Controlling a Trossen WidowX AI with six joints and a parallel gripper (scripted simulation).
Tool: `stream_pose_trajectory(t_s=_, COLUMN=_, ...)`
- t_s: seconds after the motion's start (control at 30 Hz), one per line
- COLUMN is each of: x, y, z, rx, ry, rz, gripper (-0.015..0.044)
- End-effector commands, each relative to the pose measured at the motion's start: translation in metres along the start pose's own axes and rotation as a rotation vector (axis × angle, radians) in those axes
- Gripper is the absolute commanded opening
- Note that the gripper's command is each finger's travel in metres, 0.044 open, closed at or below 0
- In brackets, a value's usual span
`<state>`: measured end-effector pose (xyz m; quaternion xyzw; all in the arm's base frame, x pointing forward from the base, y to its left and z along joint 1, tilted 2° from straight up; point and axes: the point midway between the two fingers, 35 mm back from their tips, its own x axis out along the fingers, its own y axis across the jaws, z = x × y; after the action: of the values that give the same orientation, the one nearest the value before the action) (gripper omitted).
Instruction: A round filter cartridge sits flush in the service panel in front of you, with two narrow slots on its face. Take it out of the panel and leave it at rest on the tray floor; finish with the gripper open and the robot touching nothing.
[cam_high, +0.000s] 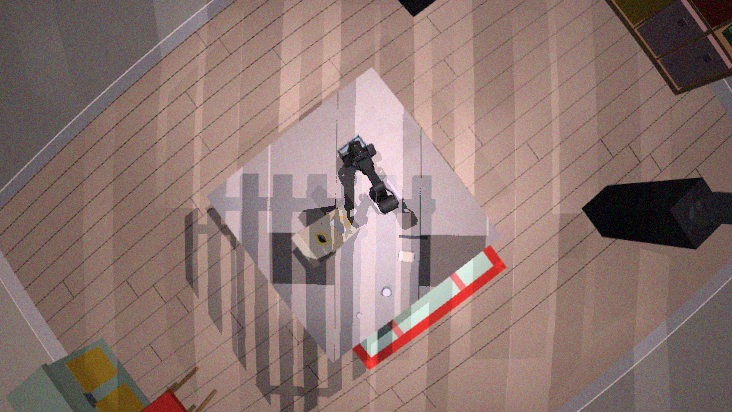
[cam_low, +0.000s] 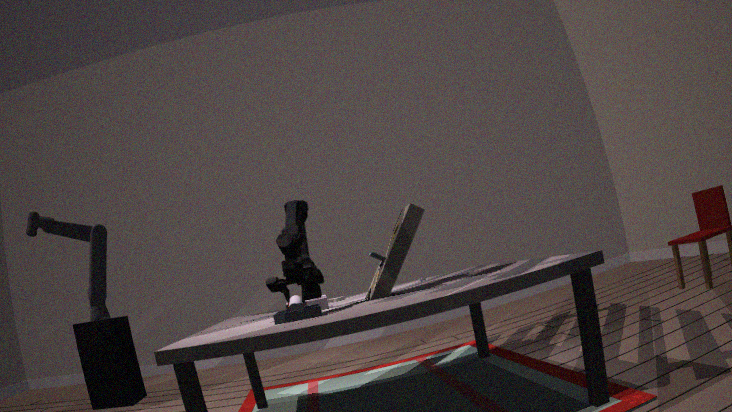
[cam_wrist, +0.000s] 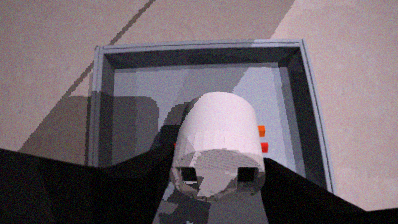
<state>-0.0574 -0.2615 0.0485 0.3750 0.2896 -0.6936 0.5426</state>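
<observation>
Currently the filter cartridge (cam_wrist: 218, 142) is being pinched by the hand (cam_wrist: 216, 175) above the tray (cam_wrist: 200, 50); released high, it could roll.

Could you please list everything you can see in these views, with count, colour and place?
filter cartridge: one, white cylinder, held in the gripper above the tray
tray: one, grey, on the table beside the arm's base
service panel: one, tan, tilted on the table, dark round opening in its face
orange marks: two, on the gripper's fingertips by the cartridge
table: one, grey top, dark legs
rug: one, red-edged, pale green, under the table
red chair: one, far right
black stand with a second arm: one, far left
arm: one, black
gripper: one, black, shut on the cartridge
</observation>
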Motion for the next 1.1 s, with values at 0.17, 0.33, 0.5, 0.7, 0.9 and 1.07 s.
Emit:
stream_pose_trajectory(t_s=0.17, x=0.0, y=0.0, z=0.0, rx=0.0, ry=-0.002, rz=0.0, gripper=0.0131)
stream_pose_trajectory(t_s=0.33, x=0.0, y=0.0, z=0.0, rx=0.0, ry=-0.002, rz=0.0, gripper=0.0263)
stream_pose_trajectory(t_s=0.5, x=0.0, y=0.0, z=0.0, rx=0.0, ry=-0.002, rz=0.0, gripper=0.0394)
stream_pose_trajectory(t_s=0.7, x=0.0, y=0.0, z=0.0, rx=0.0, ry=-0.002, rz=0.0, gripper=0.044)
stream_pose_trajectory(t_s=0.9, x=-0.051, y=0.0, z=0.032, rx=0.0, ry=0.0, rz=0.0, gripper=0.044)
stream_pose_trajectory(t_s=1.07, x=-0.06, y=0.0, z=0.035, rx=0.0, ry=0.0, rz=0.0, gripper=0.044)
